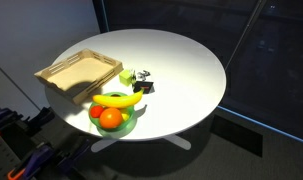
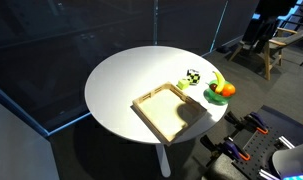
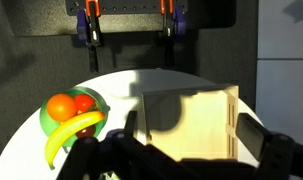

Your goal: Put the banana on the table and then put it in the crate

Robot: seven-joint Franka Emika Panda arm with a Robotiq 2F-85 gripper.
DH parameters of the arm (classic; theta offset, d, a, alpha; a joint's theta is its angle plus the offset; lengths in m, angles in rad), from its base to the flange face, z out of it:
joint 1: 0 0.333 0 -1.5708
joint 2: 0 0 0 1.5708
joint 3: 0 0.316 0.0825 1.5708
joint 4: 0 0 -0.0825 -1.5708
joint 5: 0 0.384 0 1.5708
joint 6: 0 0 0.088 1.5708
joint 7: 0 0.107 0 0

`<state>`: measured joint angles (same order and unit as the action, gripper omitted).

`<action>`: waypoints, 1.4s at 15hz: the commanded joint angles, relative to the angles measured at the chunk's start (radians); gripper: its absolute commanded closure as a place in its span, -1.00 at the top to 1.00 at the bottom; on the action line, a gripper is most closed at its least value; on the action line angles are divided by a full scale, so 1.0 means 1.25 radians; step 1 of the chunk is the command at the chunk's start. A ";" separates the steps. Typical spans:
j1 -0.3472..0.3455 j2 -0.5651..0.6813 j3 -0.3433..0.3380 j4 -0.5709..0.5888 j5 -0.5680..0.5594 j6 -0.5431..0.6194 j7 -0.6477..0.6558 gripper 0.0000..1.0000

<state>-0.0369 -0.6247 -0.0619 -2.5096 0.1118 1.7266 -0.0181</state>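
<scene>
A: Where is the banana [image 1: 118, 99] now?

B: In the green bowl [image 1: 127, 126], lying across the orange [image 1: 111, 118]. The bowl sits at the edge of the table [image 1: 181, 70], just beside the crate [image 1: 76, 72]. The banana is outside the crate.

A: Do both exterior views agree?

B: Yes. In both exterior views a yellow-green block [image 1: 127, 77] and a small black-and-white thing [image 1: 143, 80] stand between the bowl and the middle of the table, close to the crate's corner. I cannot pick them out in the wrist view.

A: What does the wrist view add?

B: The gripper [image 3: 176, 160], which also shows in the second exterior view. It comes in dark along the bottom edge, above the crate's near side. Its jaws stand wide apart with nothing between them. That view also shows a red fruit [image 3: 84, 102] touching the orange under the banana, and two orange-handled clamps [image 3: 89, 15] past the far rim of the table.
</scene>
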 commanded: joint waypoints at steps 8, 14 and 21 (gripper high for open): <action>-0.116 0.056 0.017 0.014 -0.110 0.261 0.192 1.00; -0.175 0.133 0.016 0.037 -0.157 0.288 0.321 1.00; -0.185 0.212 -0.029 0.074 -0.139 0.309 0.314 1.00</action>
<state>-0.2655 -0.4078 -0.0783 -2.4609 -0.0647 2.0937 0.3733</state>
